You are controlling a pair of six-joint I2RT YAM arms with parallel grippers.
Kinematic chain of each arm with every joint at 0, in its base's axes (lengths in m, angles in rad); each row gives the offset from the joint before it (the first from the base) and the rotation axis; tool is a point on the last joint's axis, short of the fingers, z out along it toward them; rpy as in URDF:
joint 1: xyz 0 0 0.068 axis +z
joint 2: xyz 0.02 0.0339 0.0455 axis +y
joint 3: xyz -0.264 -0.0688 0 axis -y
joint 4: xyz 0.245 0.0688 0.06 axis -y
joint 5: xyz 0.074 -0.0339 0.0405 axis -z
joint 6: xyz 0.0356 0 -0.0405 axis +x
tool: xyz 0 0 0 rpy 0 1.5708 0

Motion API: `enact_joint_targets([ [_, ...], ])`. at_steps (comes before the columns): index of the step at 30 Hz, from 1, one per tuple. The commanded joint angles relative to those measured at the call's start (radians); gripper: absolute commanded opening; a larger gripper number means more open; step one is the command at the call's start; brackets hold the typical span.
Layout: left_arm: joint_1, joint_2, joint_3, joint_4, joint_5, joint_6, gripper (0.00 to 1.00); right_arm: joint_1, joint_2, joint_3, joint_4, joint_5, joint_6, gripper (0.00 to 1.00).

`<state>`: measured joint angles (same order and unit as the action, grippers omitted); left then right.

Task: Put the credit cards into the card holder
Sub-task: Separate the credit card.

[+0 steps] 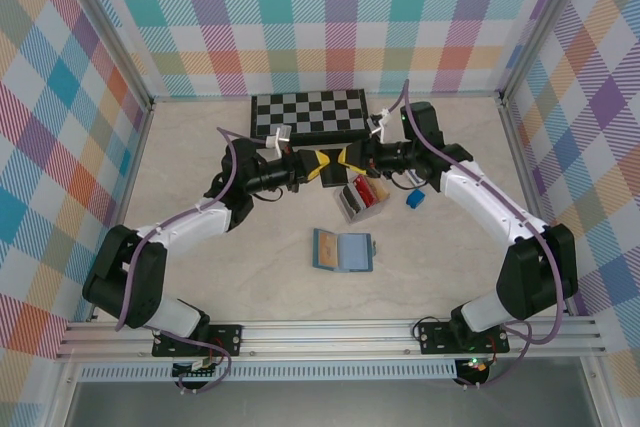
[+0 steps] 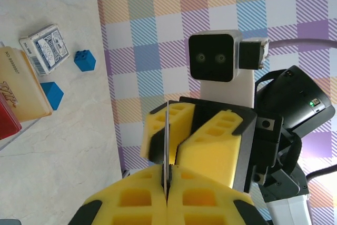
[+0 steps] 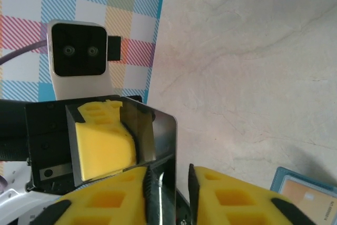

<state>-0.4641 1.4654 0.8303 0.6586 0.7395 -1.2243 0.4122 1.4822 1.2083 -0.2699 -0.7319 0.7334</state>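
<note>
My two grippers meet fingertip to fingertip above the table's middle. The left gripper (image 1: 322,168) (image 2: 167,175) is shut on a thin card (image 2: 166,130), seen edge-on. In the right wrist view that card (image 3: 160,135) looks dark and glossy. The right gripper (image 1: 351,160) (image 3: 168,177) is open: the card lies against one pad with a gap to the other. The teal-blue card holder (image 1: 352,252) (image 3: 304,193) lies open on the table nearer the bases, with a tan card in its left pocket. More credit cards (image 1: 366,191), red and tan, stand in a grey box (image 1: 350,204).
A checkerboard (image 1: 308,114) lies at the back behind the grippers. A blue block (image 1: 414,199) sits right of the grey box. The left wrist view also shows a second blue block (image 2: 51,94) and a playing-card pack (image 2: 46,47).
</note>
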Motion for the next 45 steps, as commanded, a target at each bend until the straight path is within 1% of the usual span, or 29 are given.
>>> enact_joint_targets([
  [1, -0.007, -0.038, 0.010, 0.053, -0.011, -0.015, 0.00, 0.001, -0.003, -0.015, 0.036, -0.073, 0.015, 0.34],
  [7, -0.006, -0.026, 0.007, 0.098, -0.011, -0.051, 0.00, 0.003, 0.018, -0.015, 0.078, -0.160, 0.023, 0.34],
  [8, -0.008, -0.024, 0.010, 0.106, -0.010, -0.056, 0.00, 0.004, 0.024, -0.012, 0.073, -0.167, 0.020, 0.32],
  [9, -0.008, -0.022, 0.012, 0.107, -0.008, -0.061, 0.00, 0.004, 0.021, -0.013, 0.058, -0.145, 0.013, 0.28],
  [12, -0.008, -0.026, 0.009, 0.116, -0.005, -0.071, 0.01, 0.003, 0.009, -0.012, -0.005, -0.044, -0.019, 0.21],
  [14, -0.008, -0.034, 0.004, 0.127, 0.000, -0.077, 0.05, 0.002, 0.018, 0.010, -0.079, 0.009, -0.047, 0.16],
  [15, -0.008, -0.039, 0.002, 0.127, 0.003, -0.077, 0.09, 0.003, 0.011, -0.001, -0.076, 0.031, -0.046, 0.15],
  [16, -0.008, -0.044, 0.000, 0.127, 0.006, -0.078, 0.14, 0.002, 0.006, -0.011, -0.066, 0.046, -0.038, 0.15],
  [20, -0.008, -0.059, -0.012, 0.127, 0.014, -0.076, 0.21, -0.001, 0.006, -0.021, -0.059, 0.070, -0.017, 0.16],
  [23, -0.007, -0.066, -0.023, 0.131, 0.011, -0.075, 0.21, -0.004, 0.005, -0.028, -0.061, 0.103, 0.002, 0.17],
  [26, -0.008, -0.071, -0.033, 0.130, 0.009, -0.072, 0.20, -0.009, 0.010, -0.036, -0.045, 0.098, 0.021, 0.16],
  [29, -0.007, -0.078, -0.042, 0.102, -0.006, -0.057, 0.14, -0.011, 0.005, -0.041, -0.047, 0.119, 0.027, 0.14],
  [32, -0.004, -0.090, -0.048, 0.021, -0.031, -0.024, 0.07, -0.020, -0.012, -0.046, -0.056, 0.165, 0.023, 0.09],
  [34, 0.000, -0.109, -0.056, -0.083, -0.069, 0.017, 0.06, -0.032, -0.028, -0.041, -0.069, 0.192, 0.004, 0.07],
  [36, 0.005, -0.132, -0.066, -0.190, -0.114, 0.062, 0.04, -0.036, -0.031, -0.024, -0.095, 0.218, -0.042, 0.06],
  [38, 0.007, -0.145, -0.080, -0.261, -0.145, 0.090, 0.02, -0.035, -0.023, -0.004, -0.140, 0.254, -0.104, 0.05],
  [40, 0.007, -0.153, -0.079, -0.352, -0.169, 0.132, 0.01, -0.025, 0.003, 0.019, -0.191, 0.285, -0.205, 0.05],
  [41, 0.006, -0.153, -0.078, -0.386, -0.175, 0.151, 0.01, -0.010, 0.025, 0.051, -0.253, 0.342, -0.262, 0.05],
  [43, 0.004, -0.153, -0.067, -0.481, -0.183, 0.202, 0.00, 0.049, 0.094, 0.134, -0.395, 0.479, -0.430, 0.04],
  [45, -0.005, -0.154, -0.051, -0.568, -0.193, 0.262, 0.00, 0.092, 0.162, 0.192, -0.473, 0.563, -0.527, 0.04],
])
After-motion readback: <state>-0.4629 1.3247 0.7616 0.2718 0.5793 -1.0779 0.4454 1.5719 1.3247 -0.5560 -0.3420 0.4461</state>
